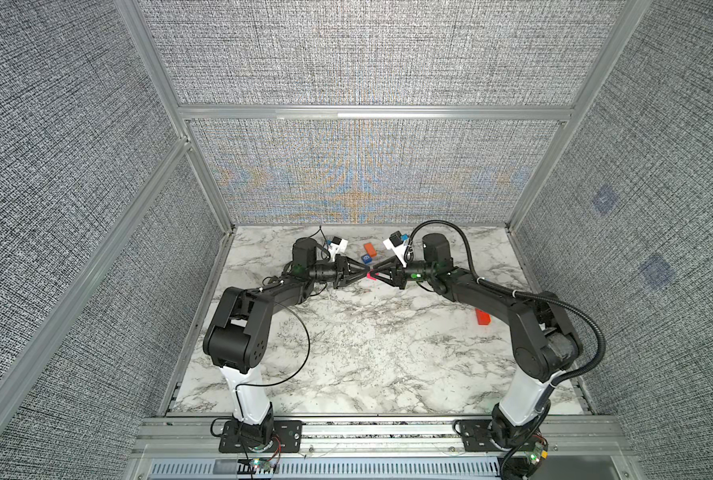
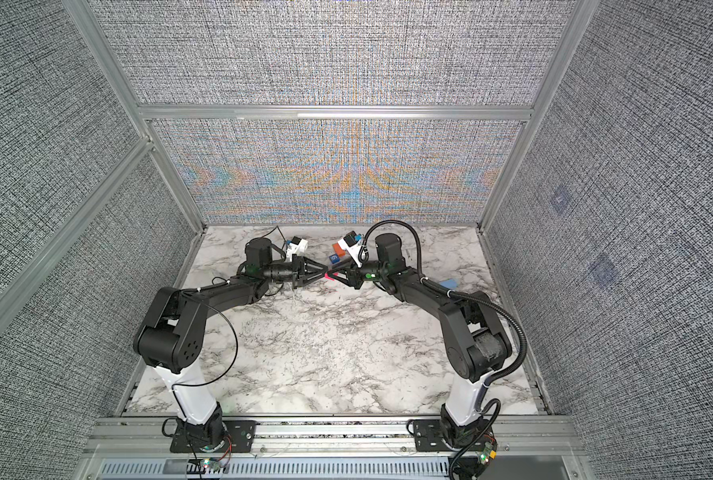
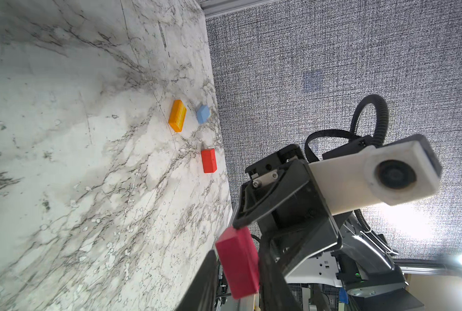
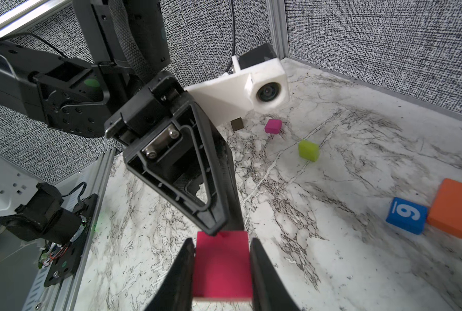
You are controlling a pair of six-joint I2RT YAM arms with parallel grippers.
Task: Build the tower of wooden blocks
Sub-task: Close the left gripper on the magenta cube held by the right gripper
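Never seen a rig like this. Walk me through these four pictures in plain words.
Two black robot arms reach over a marble-patterned tabletop inside grey fabric walls. Two pictures look down from overhead, nearly identical; the other two come from a camera on each arm's wrist. Each arm ends in a two-fingered pincer. The left pincer and right pincer meet mid-air, the right closed on one pink-red wooden brick, the left still part open around it. Loose on the table lie an orange brick, a blue numbered cube, a lime cube, a magenta cube, a brown cube, a yellow-orange brick, a light blue block and a red brick.
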